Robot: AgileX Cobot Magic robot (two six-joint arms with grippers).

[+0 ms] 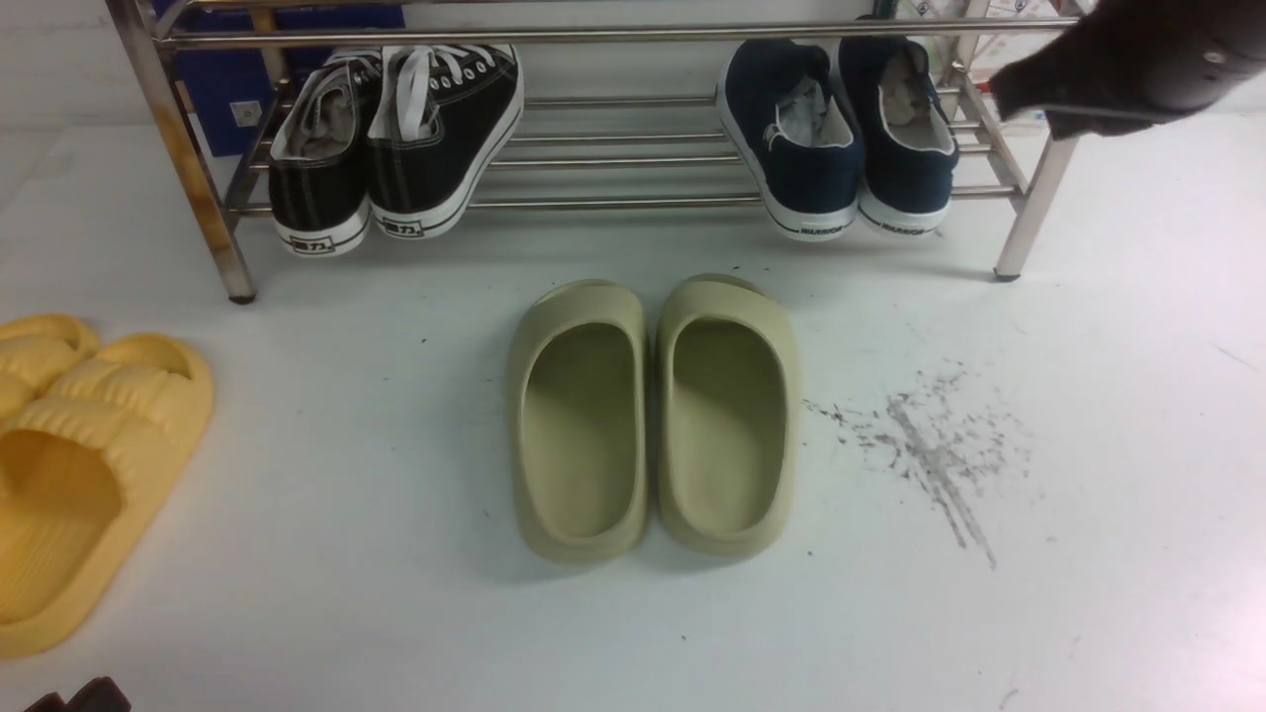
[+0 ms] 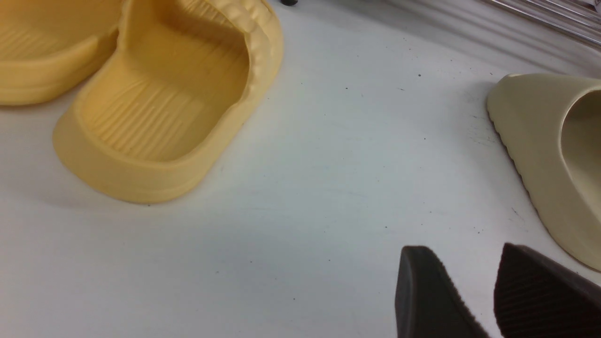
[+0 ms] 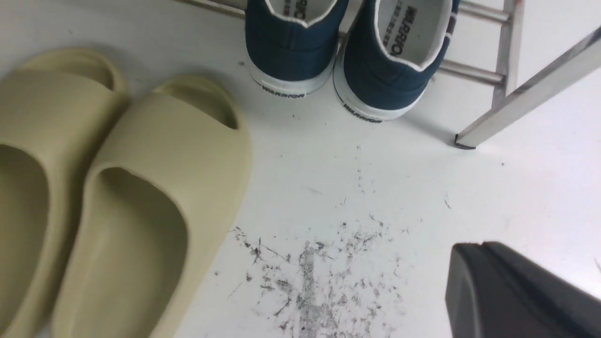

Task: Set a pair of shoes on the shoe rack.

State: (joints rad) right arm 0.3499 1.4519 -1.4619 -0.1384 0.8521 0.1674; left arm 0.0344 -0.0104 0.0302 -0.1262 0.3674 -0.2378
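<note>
The pair of shoes, navy canvas slip-ons with white soles, sits side by side on the right end of the shoe rack, heels toward me: one shoe to the left, the other to the right. The right wrist view shows both heels on the steel tubes. My right gripper hovers just right of the pair, fingers pressed together and holding nothing; it shows shut in the right wrist view. My left gripper is open over bare floor, low at the near left.
Black lace-up sneakers sit on the rack's left end. Olive-green slides lie on the floor before the rack's middle, yellow slides at the near left. Dark scuff marks cover the floor at right. A blue box stands behind the rack.
</note>
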